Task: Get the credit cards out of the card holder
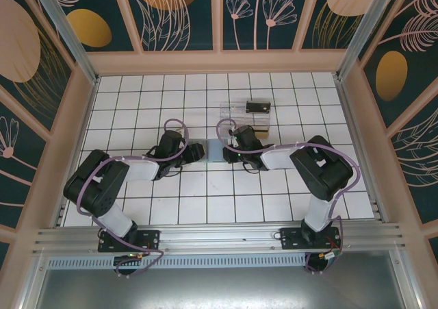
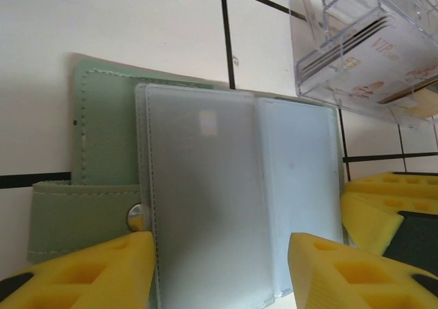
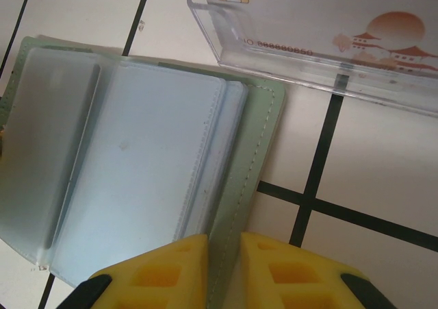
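Note:
The grey-green card holder [image 1: 210, 150] lies open on the tiles between the two arms. Its frosted clear sleeves [image 2: 205, 186] face up, and I cannot tell whether any card sits in them. My left gripper [image 2: 220, 249] is open, one yellow finger on each side of the sleeve stack, beside the snap strap [image 2: 82, 213]. My right gripper [image 3: 224, 244] is partly open at the card holder's [image 3: 256, 151] stitched green edge. Its fingers [image 2: 390, 196] also appear at the right of the left wrist view. Credit cards [image 3: 383, 35] with printed designs rest in the clear tray.
The clear plastic tray [image 1: 245, 117] stands just behind the card holder, close to the right gripper [image 1: 226, 150], with a small black box [image 1: 258, 107] at its far side. The left gripper [image 1: 194, 151] is near the holder's other end. Enclosure walls ring the tiled table.

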Robot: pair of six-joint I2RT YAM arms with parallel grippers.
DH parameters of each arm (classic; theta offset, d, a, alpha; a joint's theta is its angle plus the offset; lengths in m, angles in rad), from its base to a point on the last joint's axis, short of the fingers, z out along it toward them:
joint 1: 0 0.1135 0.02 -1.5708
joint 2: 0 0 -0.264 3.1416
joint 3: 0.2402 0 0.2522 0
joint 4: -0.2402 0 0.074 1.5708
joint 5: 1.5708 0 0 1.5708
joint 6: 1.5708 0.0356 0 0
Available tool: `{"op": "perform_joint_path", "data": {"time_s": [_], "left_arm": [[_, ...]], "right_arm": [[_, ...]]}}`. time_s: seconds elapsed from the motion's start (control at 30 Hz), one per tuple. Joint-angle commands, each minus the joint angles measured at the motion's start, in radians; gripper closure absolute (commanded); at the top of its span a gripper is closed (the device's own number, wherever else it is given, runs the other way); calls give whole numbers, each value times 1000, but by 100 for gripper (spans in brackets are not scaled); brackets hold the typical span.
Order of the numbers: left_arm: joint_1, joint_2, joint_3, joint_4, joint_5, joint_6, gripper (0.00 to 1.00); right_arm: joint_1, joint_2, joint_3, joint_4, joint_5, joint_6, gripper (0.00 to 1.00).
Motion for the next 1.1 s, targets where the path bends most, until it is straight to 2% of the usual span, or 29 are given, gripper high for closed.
{"op": "perform_joint_path", "data": {"time_s": [0.0,0.3,0.53,0.63,1.07], "left_arm": [[2,-19,11,48,51,4,44],[2,-33,14,65,79,-3,42],[2,-67,39,-75,-96,30,42],[2,-62,52,-100,-135,31,42],[3,37,106,-100,-103,45,43]], "right_arm": [[19,39,21,5,-17,12,78],[20,39,22,0,-14,10,78],[19,39,23,0,-15,9,78],[19,38,24,-3,-15,8,78],[20,39,23,-2,-12,10,78]]}}
